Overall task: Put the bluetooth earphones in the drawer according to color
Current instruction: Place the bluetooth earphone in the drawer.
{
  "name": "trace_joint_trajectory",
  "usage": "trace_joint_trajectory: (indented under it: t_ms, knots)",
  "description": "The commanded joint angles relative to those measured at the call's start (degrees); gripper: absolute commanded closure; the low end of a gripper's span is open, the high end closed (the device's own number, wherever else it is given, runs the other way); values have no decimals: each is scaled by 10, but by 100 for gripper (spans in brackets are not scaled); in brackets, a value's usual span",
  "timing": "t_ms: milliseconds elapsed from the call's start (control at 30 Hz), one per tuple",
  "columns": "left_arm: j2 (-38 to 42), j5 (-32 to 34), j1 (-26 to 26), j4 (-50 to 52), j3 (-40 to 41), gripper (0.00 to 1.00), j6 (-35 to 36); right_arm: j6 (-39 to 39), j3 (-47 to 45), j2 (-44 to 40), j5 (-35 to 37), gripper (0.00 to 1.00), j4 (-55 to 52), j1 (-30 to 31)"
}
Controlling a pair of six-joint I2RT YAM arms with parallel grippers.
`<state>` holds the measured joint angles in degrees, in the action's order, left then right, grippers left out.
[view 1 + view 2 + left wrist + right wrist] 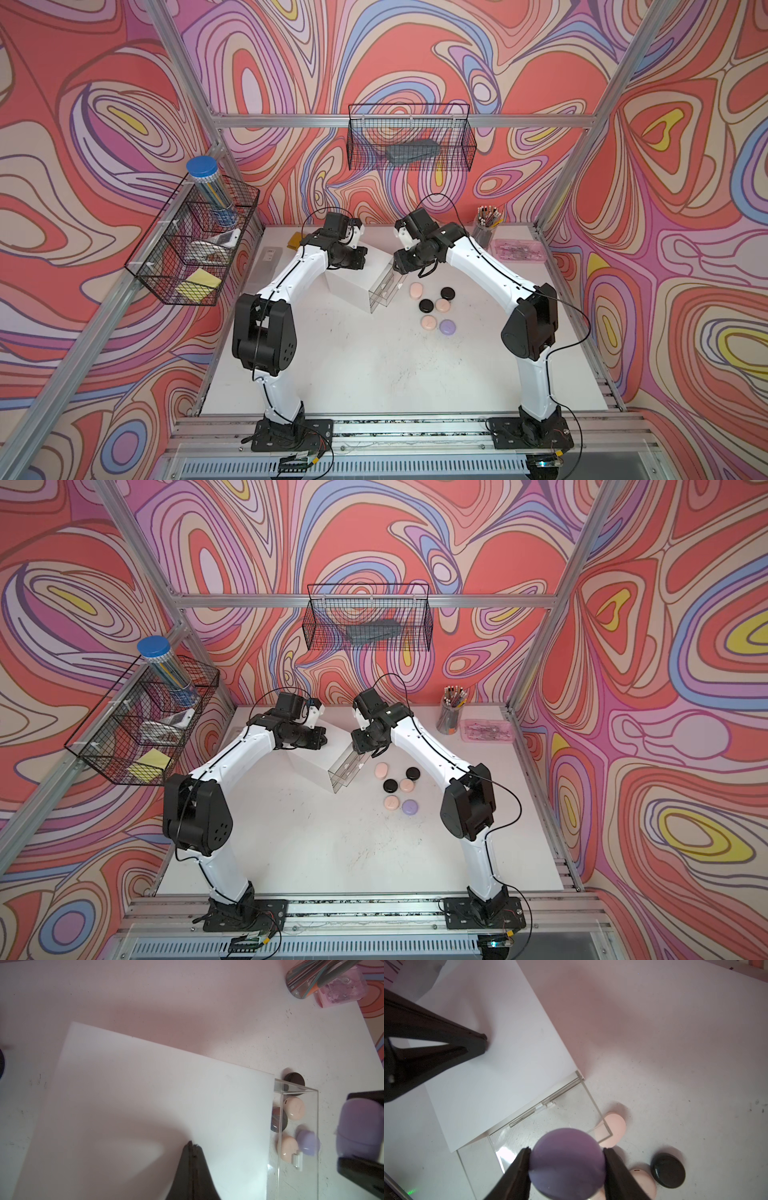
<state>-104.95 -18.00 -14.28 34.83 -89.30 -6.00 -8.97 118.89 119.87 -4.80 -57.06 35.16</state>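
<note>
Lavender case is sitting clamped in right gripper over open drawer of cabinet; left gripper, clenched empty, is resting on cabinet top.

My white-and-black left arm reaches up the table and bends inward at the elbow. Its black left gripper points down, jaws pressed fully together. My matching right arm mirrors it, wrist angled down. The black right gripper has its jaws apart, clamped either side of a lavender round pebble-like earphone case.
</note>
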Motion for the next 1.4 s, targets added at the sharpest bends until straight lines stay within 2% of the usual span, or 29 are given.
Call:
trace_joint_trajectory:
  t_ms: [0,533,733,967,1367]
  knots:
    - [-42,24,-3,109,29,100,2,4,22,11,-19,59,-1,5]
    - [-52,21,-3,100,32,100,2,3,36,45,-52,54,5,17]
    - [-56,20,-3,103,30,100,3,3,36,49,-49,37,2,17]
    - [-56,22,-3,105,30,100,4,2,19,40,-42,29,12,17]
    - [-55,26,-3,105,30,100,4,2,-49,-39,47,8,53,17]
